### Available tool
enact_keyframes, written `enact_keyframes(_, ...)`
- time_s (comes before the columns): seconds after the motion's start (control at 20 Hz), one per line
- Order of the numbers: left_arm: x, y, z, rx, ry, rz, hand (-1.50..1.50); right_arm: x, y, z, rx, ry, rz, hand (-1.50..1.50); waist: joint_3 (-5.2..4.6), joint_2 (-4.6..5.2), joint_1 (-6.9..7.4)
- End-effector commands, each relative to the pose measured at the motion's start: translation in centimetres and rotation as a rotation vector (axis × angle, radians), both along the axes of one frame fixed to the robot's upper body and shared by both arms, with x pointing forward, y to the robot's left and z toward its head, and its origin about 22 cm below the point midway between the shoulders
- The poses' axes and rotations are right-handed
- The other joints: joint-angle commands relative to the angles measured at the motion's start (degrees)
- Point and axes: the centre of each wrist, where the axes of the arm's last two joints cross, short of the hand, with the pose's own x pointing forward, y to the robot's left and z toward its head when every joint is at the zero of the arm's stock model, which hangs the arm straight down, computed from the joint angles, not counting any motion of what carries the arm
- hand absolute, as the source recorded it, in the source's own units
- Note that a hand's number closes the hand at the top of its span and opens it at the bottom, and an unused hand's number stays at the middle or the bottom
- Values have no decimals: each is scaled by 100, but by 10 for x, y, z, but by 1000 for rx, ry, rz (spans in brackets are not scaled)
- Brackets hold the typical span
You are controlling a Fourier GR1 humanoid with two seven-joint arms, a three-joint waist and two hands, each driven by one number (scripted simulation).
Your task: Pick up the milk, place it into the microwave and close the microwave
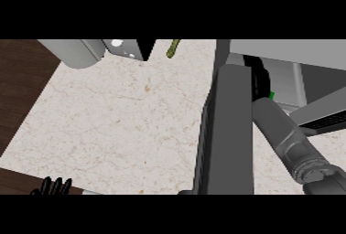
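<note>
My right forearm (287, 137) reaches past the open microwave door (229, 132), hand and milk both partly hidden inside so I cannot tell my grip, left hand (55, 185) resting with relaxed fingers; closing early risks jamming door against arm.

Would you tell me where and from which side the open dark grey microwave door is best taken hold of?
Probably the near free end of the dark grey microwave door, from its left, outer face. It stands open, pointing towards the robot; no handle shows, and the grey right forearm occupies the inner side. The black left hand rests lower left.
</note>
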Motion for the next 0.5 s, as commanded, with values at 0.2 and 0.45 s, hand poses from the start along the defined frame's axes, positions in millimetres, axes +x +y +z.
enact_keyframes(0.2,0,-1,-4,14,0,14,-150,2,39,2,192,50,155,-150,5,-82,-207)
enact_keyframes(0.45,-5,-2,-6,10,0,-6,-150,-3,37,-5,331,29,205,-150,5,-120,-330)
